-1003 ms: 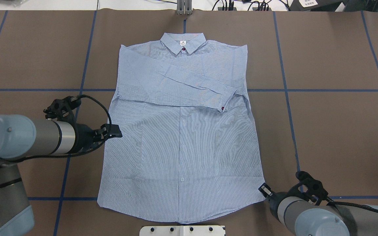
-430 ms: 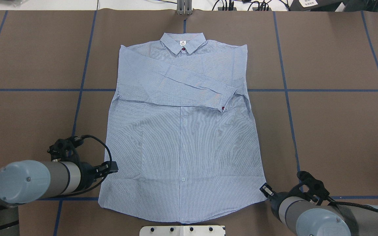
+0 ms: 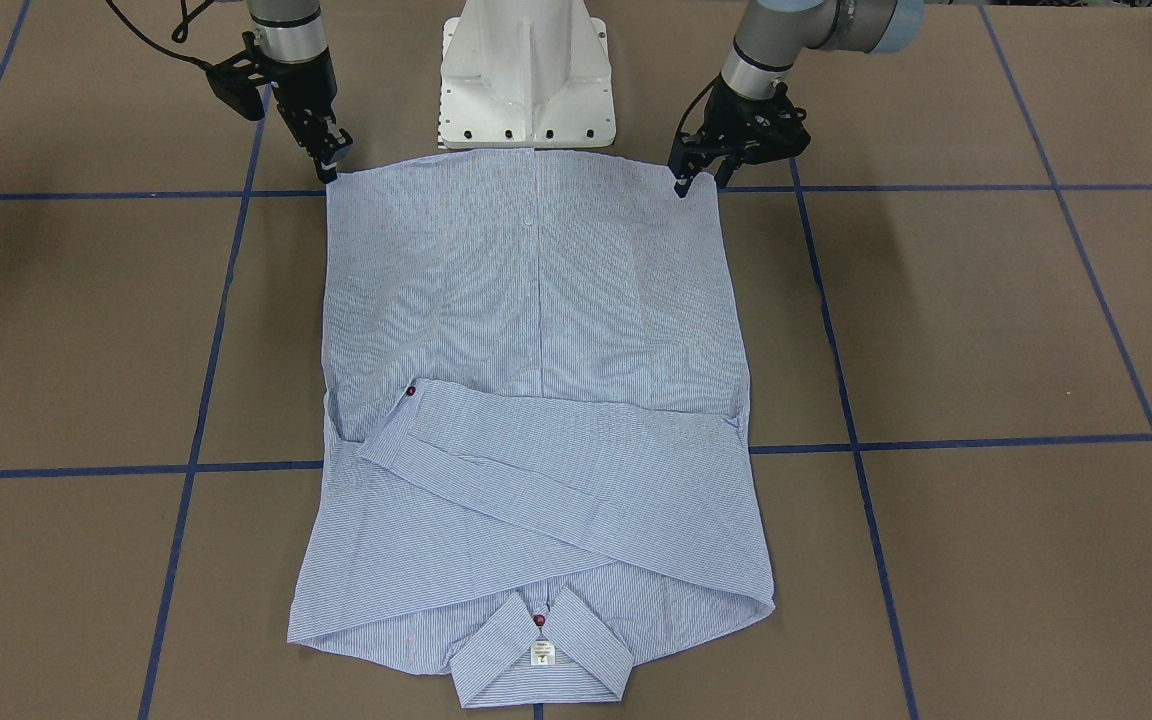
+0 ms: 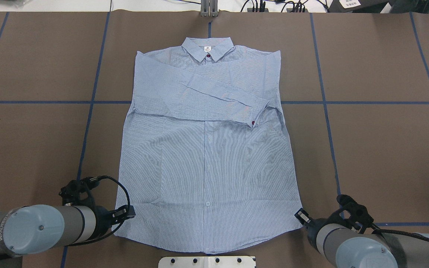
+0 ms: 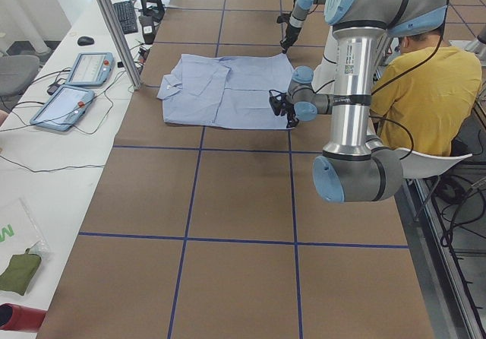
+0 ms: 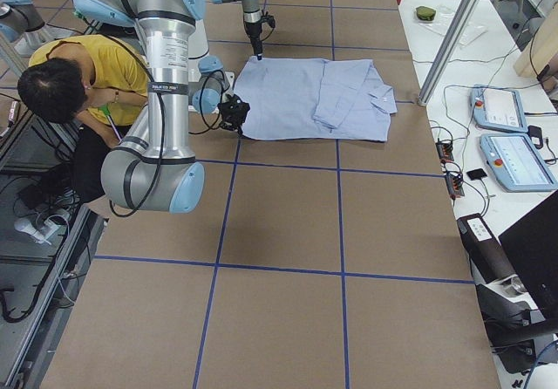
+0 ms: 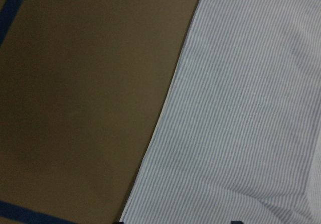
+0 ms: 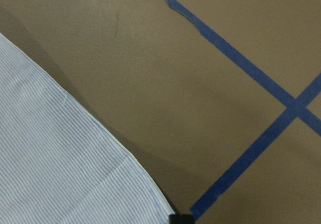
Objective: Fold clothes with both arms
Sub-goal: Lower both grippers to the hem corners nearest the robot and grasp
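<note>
Reaching for the hem: the left gripper (image 3: pixel 698 183), jaws apart, and the right gripper (image 3: pixel 330 166), jaws shut, sit at the shirt's (image 4: pixel 207 156) near corners. Next, both should probably pinch and lift evenly.

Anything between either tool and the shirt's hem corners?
Nothing visible. The left tool sits at one hem corner of the light blue striped button-up shirt, the right tool at the other; only brown table surface shows beside them.

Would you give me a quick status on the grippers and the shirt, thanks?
Left gripper open at one hem corner. Right gripper at the other corner, shut. Shirt flat, sleeves folded across chest. Nothing blocking seen.
</note>
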Available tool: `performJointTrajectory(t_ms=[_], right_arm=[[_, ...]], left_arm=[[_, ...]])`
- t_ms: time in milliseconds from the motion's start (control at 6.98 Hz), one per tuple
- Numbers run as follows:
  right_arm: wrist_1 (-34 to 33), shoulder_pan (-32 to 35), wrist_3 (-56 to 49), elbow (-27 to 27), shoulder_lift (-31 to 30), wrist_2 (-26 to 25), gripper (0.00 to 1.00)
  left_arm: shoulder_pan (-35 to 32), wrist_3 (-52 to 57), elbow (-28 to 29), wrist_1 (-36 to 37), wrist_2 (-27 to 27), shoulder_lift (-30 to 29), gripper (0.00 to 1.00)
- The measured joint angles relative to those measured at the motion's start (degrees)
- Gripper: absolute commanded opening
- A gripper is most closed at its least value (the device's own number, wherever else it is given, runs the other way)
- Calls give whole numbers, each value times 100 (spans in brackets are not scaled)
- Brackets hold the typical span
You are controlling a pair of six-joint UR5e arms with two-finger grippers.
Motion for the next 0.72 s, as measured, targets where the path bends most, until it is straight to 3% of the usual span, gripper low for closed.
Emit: performJointTrajectory(t_ms=[573, 716], right_arm=[[1, -4, 2, -4, 6, 0, 0], [3, -4, 2, -8, 10, 0, 0]], left_arm=[[145, -126, -2, 20, -6, 107, 59], [198, -173, 2, 20, -7, 106, 44]])
